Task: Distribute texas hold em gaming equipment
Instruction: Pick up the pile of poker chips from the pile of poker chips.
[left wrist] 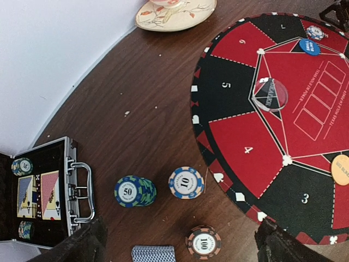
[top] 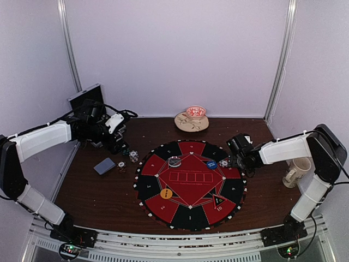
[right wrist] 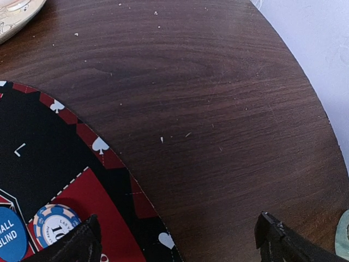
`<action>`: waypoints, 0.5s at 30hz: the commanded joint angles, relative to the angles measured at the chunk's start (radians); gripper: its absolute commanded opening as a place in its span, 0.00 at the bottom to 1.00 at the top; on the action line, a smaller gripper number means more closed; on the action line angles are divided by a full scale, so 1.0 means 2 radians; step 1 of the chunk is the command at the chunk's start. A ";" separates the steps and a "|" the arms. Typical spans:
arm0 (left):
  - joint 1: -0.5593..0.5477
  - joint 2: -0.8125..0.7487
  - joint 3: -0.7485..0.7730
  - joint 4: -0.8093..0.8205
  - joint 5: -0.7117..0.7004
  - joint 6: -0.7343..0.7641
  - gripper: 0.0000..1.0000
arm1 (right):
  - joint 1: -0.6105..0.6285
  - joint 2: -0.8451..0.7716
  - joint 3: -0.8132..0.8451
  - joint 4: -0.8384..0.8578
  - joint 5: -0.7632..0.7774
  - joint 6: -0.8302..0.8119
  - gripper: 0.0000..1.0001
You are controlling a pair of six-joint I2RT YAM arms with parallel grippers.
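Looking down, the top view alone takes in both arms: the left pincer (top: 121, 144) hangs near the far-left corner of the tabletop (top: 98, 194), the right pincer (top: 232, 159) over the right rim of the mat (top: 188, 215). Both stand wide, nothing held. Only this view shows the whole white mug (top: 297, 170) by the right edge; the right wrist view catches a pale sliver of it.

The left wrist view gives the printed values that the top view blurs. On bare wood between case (left wrist: 68, 180) and mat lie a 50 stack (left wrist: 134, 191) with blue-green striped edges, a 10 chip (left wrist: 186, 182) just beside it, and a 100 chip (left wrist: 203, 243) closer to the pincer, apart from both. The deck (left wrist: 154, 254), grey-blue back up, lies toward the left edge from the 100 chip.

The case is open in the far-left corner, black-lined, silver-rimmed, with a metal handle. Inside sit two chip stacks (left wrist: 22, 166), one at each end, and between them two packs (left wrist: 50, 194) printed with card faces.

On the round mat, red and black sectors numbered in white, rest a clear disc (left wrist: 271, 95), an orange disc (left wrist: 341, 169), a blue disc (left wrist: 310, 46) and, just beside it, a second 10 chip (left wrist: 316, 33). The right wrist view shows that chip's edge striped blue and peach. The tabletop is dark grained wood with pale specks. A patterned saucer (top: 192, 123) sits at the far edge.
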 commanded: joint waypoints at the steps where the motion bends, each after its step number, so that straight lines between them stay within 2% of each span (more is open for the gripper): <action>1: -0.001 -0.024 -0.015 0.028 0.025 0.000 0.98 | 0.013 -0.004 -0.012 -0.004 -0.007 -0.008 1.00; 10: 0.001 -0.039 -0.031 0.049 0.016 -0.011 0.98 | 0.040 0.030 0.000 -0.018 0.006 -0.009 1.00; 15: 0.001 -0.039 -0.033 0.052 0.012 -0.014 0.98 | 0.040 0.022 -0.004 -0.021 0.022 0.000 1.00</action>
